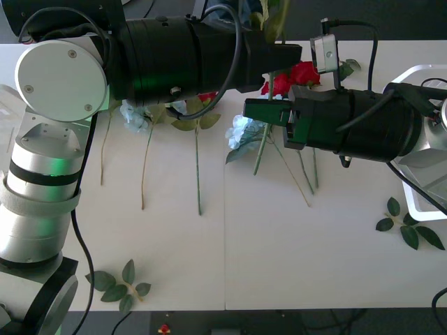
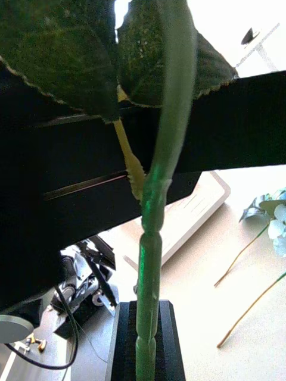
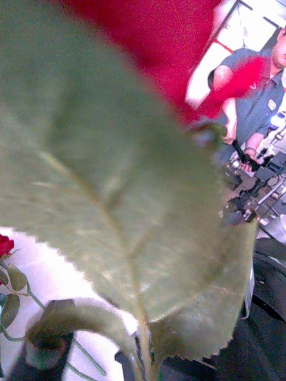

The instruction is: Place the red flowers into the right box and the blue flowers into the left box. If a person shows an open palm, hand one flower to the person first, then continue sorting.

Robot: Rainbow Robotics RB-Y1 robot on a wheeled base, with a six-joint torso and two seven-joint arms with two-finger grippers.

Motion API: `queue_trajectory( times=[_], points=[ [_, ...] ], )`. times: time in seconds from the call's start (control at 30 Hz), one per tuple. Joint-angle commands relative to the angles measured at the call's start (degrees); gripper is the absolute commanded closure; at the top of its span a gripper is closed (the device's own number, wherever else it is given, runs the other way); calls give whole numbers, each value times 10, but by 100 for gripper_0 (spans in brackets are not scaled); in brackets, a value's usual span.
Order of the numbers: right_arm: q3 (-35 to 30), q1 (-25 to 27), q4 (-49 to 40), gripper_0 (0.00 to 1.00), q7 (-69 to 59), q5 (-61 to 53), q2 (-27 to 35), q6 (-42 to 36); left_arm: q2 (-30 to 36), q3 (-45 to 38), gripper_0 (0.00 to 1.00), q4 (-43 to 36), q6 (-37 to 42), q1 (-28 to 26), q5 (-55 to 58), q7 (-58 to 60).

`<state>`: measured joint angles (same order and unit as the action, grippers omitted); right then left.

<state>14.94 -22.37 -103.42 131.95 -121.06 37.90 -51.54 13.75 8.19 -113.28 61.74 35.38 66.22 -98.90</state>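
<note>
Apparently a handover between arms: the right gripper (image 1: 269, 112) clamps the stem of a red flower (image 2: 156, 196), raised mid-table; left gripper (image 1: 290, 52) alongside, grip unclear. Next: carry to the right box (image 1: 427, 202).

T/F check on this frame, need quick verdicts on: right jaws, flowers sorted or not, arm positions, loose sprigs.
1. A flower stem stands between the jaws of the right gripper. True.
2. Every flower is already in a box. False: red flowers and blue flowers lie on the table.
3. The arms are parked at opposite table edges. False: the left gripper reaches to mid-table, close above the right gripper.
4. A loose leaf sprig lies near the table's front edge on the robot's left. True.
</note>
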Motion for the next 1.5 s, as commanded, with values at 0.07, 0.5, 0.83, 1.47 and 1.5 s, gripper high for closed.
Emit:
queue_trajectory(
  times=[0.07, 0.5, 0.83, 1.47, 1.5],
  points=[
    [1, -21, -11, 100, 10, -11, -13, 4, 1, 5, 0, -22, -7, -5, 6, -8],
    [0, -19, -11, 100, 9, -14, -7, 8, 1, 5, 0, -22, -7, -5, 6, -8],
    [-57, 35, -12, 100, -28, 13, 56, 14, 23, 12, 0, -15, -11, -32, 18, -15],
    [-276, 228, -82, 100, -365, 255, 207, 19, 109, -244, 0, -48, 347, -8, 38, 54],
    [-284, 237, -85, 100, -394, 274, 216, 19, 113, -251, 0, -48, 372, -1, 23, 78]
  ],
)
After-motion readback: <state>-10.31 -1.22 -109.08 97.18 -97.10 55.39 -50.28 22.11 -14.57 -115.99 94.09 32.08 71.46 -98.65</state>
